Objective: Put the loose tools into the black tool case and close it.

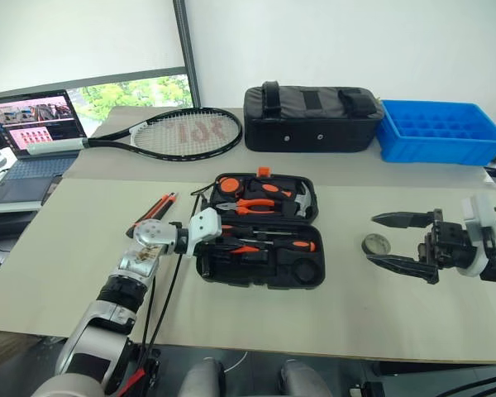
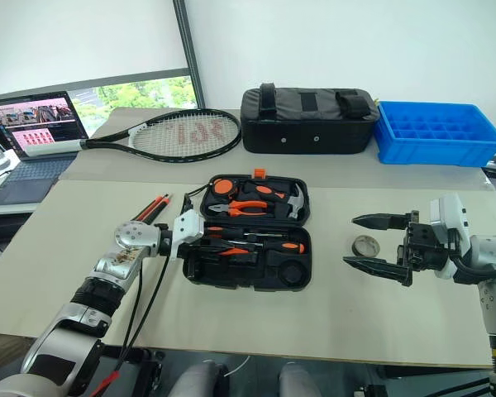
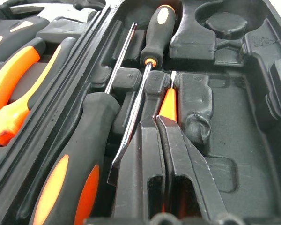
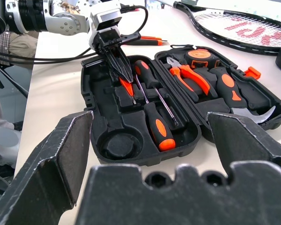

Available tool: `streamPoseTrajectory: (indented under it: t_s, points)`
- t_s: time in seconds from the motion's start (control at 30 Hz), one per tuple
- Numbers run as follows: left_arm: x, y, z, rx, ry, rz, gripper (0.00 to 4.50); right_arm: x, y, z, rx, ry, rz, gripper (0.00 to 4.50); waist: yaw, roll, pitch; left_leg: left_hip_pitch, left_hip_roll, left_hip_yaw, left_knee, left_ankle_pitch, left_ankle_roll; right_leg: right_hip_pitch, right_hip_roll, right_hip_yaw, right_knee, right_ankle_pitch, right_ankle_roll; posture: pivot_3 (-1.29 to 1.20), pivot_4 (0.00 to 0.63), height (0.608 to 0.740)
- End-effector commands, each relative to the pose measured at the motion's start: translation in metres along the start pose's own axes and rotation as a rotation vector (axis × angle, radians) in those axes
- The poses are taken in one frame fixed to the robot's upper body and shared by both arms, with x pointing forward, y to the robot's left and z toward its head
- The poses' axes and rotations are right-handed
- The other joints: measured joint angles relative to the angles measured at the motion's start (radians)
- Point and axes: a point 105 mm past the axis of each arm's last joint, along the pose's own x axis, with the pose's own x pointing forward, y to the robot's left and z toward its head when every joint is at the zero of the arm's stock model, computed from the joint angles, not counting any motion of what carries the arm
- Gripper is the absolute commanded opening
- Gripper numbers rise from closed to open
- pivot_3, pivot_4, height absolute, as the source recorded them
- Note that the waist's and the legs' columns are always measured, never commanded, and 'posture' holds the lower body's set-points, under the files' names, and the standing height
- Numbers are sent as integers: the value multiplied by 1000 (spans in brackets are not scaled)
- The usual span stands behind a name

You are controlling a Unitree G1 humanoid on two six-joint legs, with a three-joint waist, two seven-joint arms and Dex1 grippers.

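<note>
**Left wrist view: shut jaws on a slim orange tool inside the open case**

Left wrist view shows the left gripper (image 3: 166, 136) with its two black fingers pressed together on the slim orange pointed tool (image 3: 169, 104), which lies in a moulded slot of the black tool case (image 1: 302, 277). The case is hard black plastic with a grainy surface and many shaped hollows. It lies open and flat in the middle of the table (image 1: 83, 248), the hinge running left to right.

Beside the gripper, two screwdrivers (image 4: 155, 123) with rubbery orange-and-black handles lie in the near half of the case. Their bright metal shafts are parallel, and their long axis follows the long side of the case. The round hollow (image 1: 308, 270) at the right end of this half holds nothing. The far half holds orange-handled pliers (image 1: 250, 206) and a hammer (image 1: 293, 198).

The right gripper (image 1: 401, 241) hangs over the table to the right of the case, jaws spread wide and holding nothing. Just beside it, between it and the case, the small tape roll (image 1: 375, 244) lies flat.

Left of the case, an orange-black utility knife (image 1: 159, 208) lies on the table, pointing away and to the right. At the far side are a tennis racket (image 1: 178, 132), a black fabric bag (image 1: 312, 117), a blue plastic tray (image 1: 442, 132) and a laptop (image 1: 33, 132).
</note>
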Motion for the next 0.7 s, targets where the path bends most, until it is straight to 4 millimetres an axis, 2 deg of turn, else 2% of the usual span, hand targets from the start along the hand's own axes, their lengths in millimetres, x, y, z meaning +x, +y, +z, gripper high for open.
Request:
streamPoseTrajectory:
  t_s: [0.03, 0.1, 0.2, 0.3, 0.4, 0.43, 0.57, 0.7]
  points:
    - [2, -9, -17, -39, 38, 2, 103, 1, -2, 15, -65, -12, 8, 4500, 0, 0, 0, 0, 0, 0, 0, 0, 0, 0, 0, 0, 0, 0, 0, 0, 150, 708]
    - [-3, 2, -2, -35, -34, 62, 103, 3, -2, 18, -66, -24, 18, 4500, 1, 0, 0, 0, 0, 0, 0, 0, 0, 0, 0, 0, 0, 0, 0, 0, 150, 708]
    - [-19, 21, 29, -26, -143, 170, 103, 8, -2, 25, -72, -65, 33, 4500, -3, 0, 0, -1, 0, 0, 0, 0, 0, -1, 0, 0, 1, 0, 0, 0, 150, 708]
    - [-36, 33, 44, -50, -183, 255, 103, 12, -3, 31, -67, -100, 39, 4500, -2, 0, 0, -2, 1, -1, 0, 0, 0, -2, 1, -1, 1, 0, 0, 0, 150, 708]
    - [-74, 55, 57, -111, -238, 425, 775, 19, -6, 36, -62, -151, 44, 4500, -5, 0, 0, -2, 1, -1, 0, 0, 0, -2, 1, -1, 1, 0, 0, 0, 150, 708]
    - [-87, 62, 58, -126, -246, 490, 1148, 21, -7, 38, -58, -168, 44, 4500, -7, 0, 0, -2, 1, -1, 0, 0, 0, -2, 1, -1, 1, 0, 0, 0, 150, 708]
    - [-140, 90, 35, -150, -156, 811, 2577, 26, -14, 39, -55, -207, 27, 4500, -6, 0, 0, -1, 1, -1, 0, 0, 0, -2, 1, -1, 1, 0, 0, 0, 150, 708]
    - [-170, 95, 4, -182, -6, 961, 4089, 27, -23, 36, -74, -203, -8, 4500, 0, 0, 0, -1, 1, -1, 0, 0, 0, -2, 0, -1, 1, 0, 0, 0, 150, 708]
